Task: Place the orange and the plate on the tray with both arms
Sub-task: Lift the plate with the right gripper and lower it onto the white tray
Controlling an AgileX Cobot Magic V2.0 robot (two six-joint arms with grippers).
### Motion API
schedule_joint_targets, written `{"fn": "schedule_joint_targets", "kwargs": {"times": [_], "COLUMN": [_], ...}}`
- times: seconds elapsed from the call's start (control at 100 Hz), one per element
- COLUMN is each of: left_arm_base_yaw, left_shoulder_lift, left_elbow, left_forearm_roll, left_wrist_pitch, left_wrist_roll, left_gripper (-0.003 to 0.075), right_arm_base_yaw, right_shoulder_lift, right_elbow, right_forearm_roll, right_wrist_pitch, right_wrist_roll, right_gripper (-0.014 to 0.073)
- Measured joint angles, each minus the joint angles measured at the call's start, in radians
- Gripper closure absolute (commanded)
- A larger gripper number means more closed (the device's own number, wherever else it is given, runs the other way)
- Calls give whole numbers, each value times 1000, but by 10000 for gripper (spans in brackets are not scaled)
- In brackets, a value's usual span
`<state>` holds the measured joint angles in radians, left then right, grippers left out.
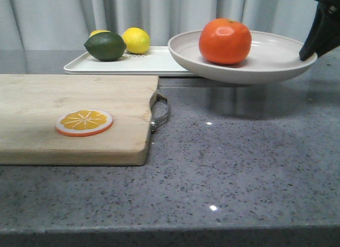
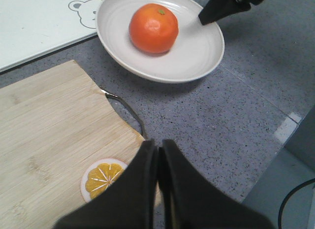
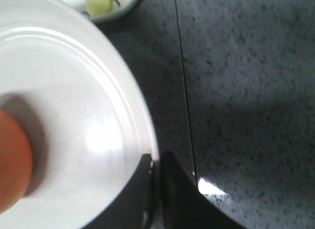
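The orange (image 1: 225,41) sits in the off-white plate (image 1: 276,58), which hangs above the counter with its left rim over the right end of the white tray (image 1: 143,64). My right gripper (image 1: 309,51) is shut on the plate's right rim and holds it up; the right wrist view shows the jaws pinching the rim (image 3: 155,162), with the orange (image 3: 12,160) at the edge. The left wrist view shows the orange (image 2: 153,28), the plate (image 2: 197,51) and the tray's bear corner (image 2: 39,22). My left gripper (image 2: 158,150) is shut and empty, over the cutting board's edge.
A wooden cutting board (image 1: 69,106) with a metal handle (image 1: 161,111) lies at the left, an orange slice disc (image 1: 84,122) on it. A dark green lime (image 1: 105,46) and a yellow lemon (image 1: 136,40) sit on the tray's left part. Grey speckled counter lies under the plate.
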<state>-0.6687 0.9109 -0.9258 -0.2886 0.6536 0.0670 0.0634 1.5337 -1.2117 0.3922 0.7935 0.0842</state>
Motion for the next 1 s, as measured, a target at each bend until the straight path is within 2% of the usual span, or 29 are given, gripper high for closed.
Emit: {"fn": "schedule_joint_targets", "kwargs": {"times": [0.34,0.66,1.0], "left_arm_base_yaw": [0,0,0], "left_shoulder_lift": [0,0,0], "left_elbow": [0,0,0], "left_forearm_roll": [0,-2,-2], "left_wrist_pitch": [0,-2,-2], "left_wrist_roll": [0,0,0], "left_gripper": [739,738,739], "right_arm_base_yaw": [0,44,53], "right_shoulder_lift": [243,504,746], "right_elbow": [-360,-722,-1041], "right_forearm_roll": [26,36,52], "right_wrist_pitch": [123,207,250], "right_wrist_roll": [-4,-4,4], "right_gripper": [664,662,662]}}
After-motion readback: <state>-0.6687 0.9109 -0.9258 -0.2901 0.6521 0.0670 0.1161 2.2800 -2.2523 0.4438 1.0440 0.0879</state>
